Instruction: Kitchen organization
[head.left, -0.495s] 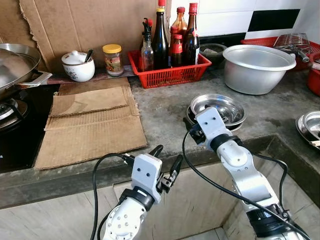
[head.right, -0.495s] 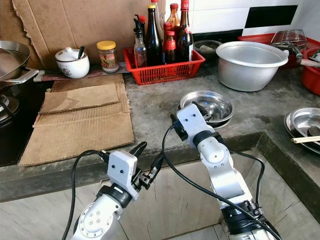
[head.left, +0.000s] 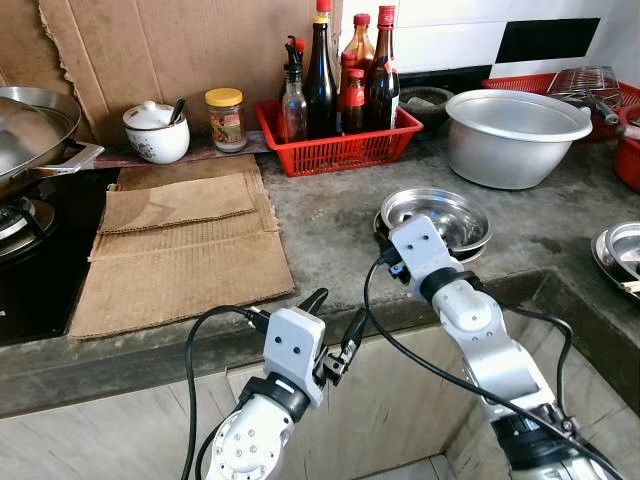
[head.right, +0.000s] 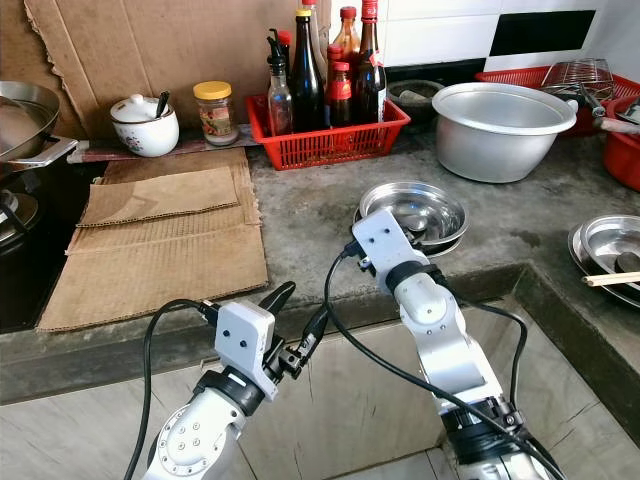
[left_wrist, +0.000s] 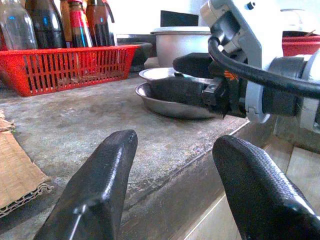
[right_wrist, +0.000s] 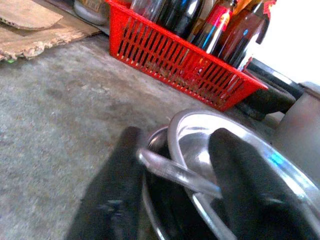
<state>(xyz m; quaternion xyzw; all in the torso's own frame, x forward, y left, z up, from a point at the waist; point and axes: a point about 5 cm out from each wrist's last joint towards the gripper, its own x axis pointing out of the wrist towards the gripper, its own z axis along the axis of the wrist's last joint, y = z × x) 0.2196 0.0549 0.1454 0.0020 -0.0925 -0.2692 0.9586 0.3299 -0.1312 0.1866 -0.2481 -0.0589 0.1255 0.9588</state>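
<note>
— How many steel bowls are stacked near the counter's front edge?

— Two are counted, one nested in the other. Their near rim is straddled by the right gripper, one black finger placed outside and one inside; the fingers are kept narrowly apart around the rim.

— And the left gripper?

— It is held just above the counter edge, its two fingers spread wide with nothing between them.

— What is seen behind the bowls?

— One red basket is seen by the wall, with at least six bottles stood in it. One big metal pot is set to the right, one jar and one white lidded cup to the left, beside flattened cardboard.
</note>
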